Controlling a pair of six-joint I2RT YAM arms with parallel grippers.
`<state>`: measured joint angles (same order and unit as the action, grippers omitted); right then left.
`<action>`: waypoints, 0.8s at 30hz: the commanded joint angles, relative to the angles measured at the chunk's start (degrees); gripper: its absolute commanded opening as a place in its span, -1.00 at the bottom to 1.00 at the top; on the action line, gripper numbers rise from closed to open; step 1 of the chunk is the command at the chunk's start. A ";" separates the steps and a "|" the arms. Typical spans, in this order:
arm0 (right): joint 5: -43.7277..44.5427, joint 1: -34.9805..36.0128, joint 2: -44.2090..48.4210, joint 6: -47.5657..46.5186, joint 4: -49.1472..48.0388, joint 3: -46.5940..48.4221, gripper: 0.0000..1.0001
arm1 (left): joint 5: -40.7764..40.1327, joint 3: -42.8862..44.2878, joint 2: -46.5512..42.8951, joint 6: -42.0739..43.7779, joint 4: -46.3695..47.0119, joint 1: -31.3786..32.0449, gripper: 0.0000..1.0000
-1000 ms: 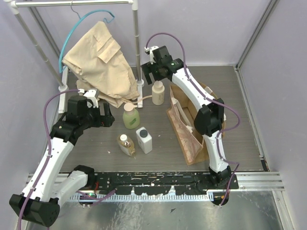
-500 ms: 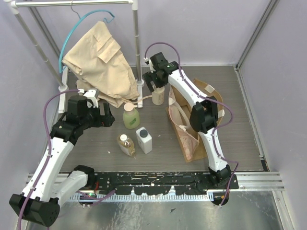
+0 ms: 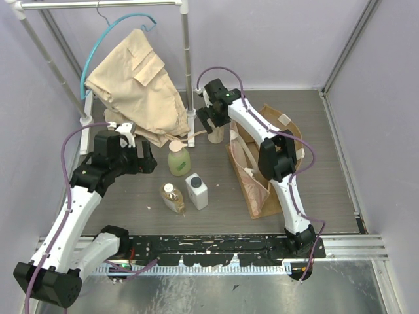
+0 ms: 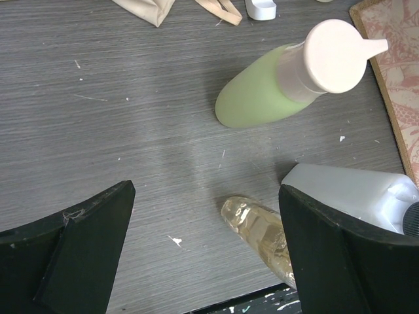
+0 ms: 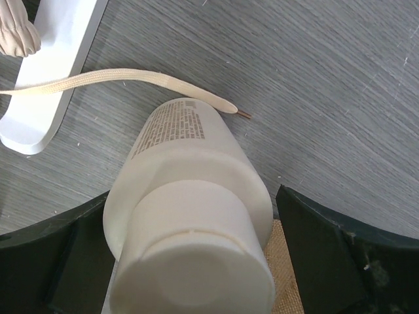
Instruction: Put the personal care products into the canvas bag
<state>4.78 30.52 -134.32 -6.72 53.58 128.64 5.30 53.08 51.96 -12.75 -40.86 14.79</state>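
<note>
The cream round-capped bottle [image 3: 215, 135] stands at the back, left of the canvas bag [image 3: 262, 171]. My right gripper [image 3: 211, 122] is down over it, open, with a jaw on either side of the bottle [image 5: 190, 216] and a gap on the right side. The green-yellow bottle [image 3: 178, 161], the amber bottle [image 3: 172, 197] and the white rectangular bottle [image 3: 196, 191] stand mid-table. My left gripper [image 3: 145, 161] is open and empty, just left of the green bottle [image 4: 262, 98]. The amber bottle [image 4: 262, 232] and the white bottle [image 4: 353, 193] show near its right finger [image 4: 347, 255].
The beige garment [image 3: 137, 91] hangs from a teal hanger on a white rack, whose foot [image 3: 192, 116] stands right beside the cream bottle. A garment drawstring [image 5: 131, 77] lies on the table behind the bottle. Purple walls close in the table on both sides.
My right gripper has moved down to sit around the cream bottle. The left arm has barely moved.
</note>
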 commanded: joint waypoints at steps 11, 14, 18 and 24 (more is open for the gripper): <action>-0.35 0.15 1.90 -2.99 -5.93 -4.43 0.65 | 0.59 -1.55 -0.18 -0.57 1.49 -0.01 0.96; -0.38 0.16 2.77 -3.11 -6.37 -5.73 0.48 | 0.59 -1.72 -0.20 -0.60 1.49 -0.07 0.96; -0.11 0.24 3.82 -3.21 -6.52 -7.36 0.39 | 0.67 -2.05 -0.37 -0.69 1.43 0.02 0.96; 1.88 0.24 5.08 -2.62 -6.49 -8.84 0.97 | 0.68 -2.10 -0.55 -0.82 1.34 -0.06 0.96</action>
<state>4.71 30.55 -131.96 -9.04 47.33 121.27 5.32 51.75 52.03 -13.43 -40.64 14.79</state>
